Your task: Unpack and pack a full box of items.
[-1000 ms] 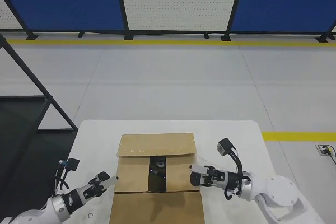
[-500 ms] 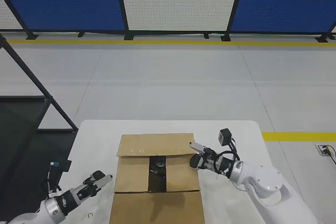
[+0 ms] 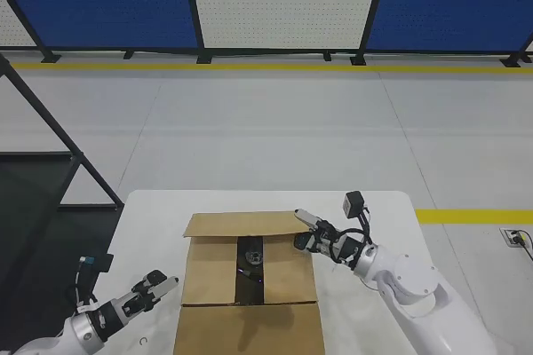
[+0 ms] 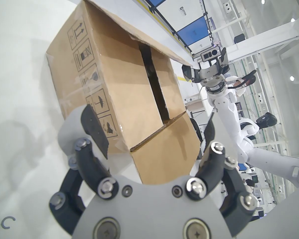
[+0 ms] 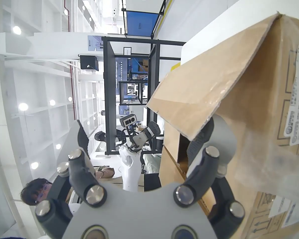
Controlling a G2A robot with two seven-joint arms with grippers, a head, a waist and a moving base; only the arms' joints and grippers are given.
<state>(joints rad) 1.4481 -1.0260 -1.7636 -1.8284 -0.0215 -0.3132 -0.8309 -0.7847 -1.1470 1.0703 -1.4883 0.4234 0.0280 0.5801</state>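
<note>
A brown cardboard box (image 3: 211, 275) stands in the middle of the white table (image 3: 151, 222). Its inner flaps lie nearly flat, and dark items (image 3: 251, 260) show through the slit between them. My right gripper (image 3: 300, 227) is open at the box's far right corner. In the right wrist view that gripper (image 5: 142, 135) has one finger (image 5: 201, 135) under the corner of the raised far flap (image 5: 201, 80). My left gripper (image 3: 160, 286) is open, well above the table to the left of the box, apart from it. The left wrist view shows the left gripper (image 4: 152, 133) facing the box's side (image 4: 89, 75).
A black metal rack (image 3: 35, 133) stands beyond the table's left edge. Bare tabletop lies to the left of the box and at the far right (image 3: 382, 213). A small C-shaped mark (image 3: 143, 341) sits on the table near the left arm.
My right gripper has moved from the right inner flap to the box's far right corner, and the far flap's corner has lifted. The left gripper drew back slightly from the box.
</note>
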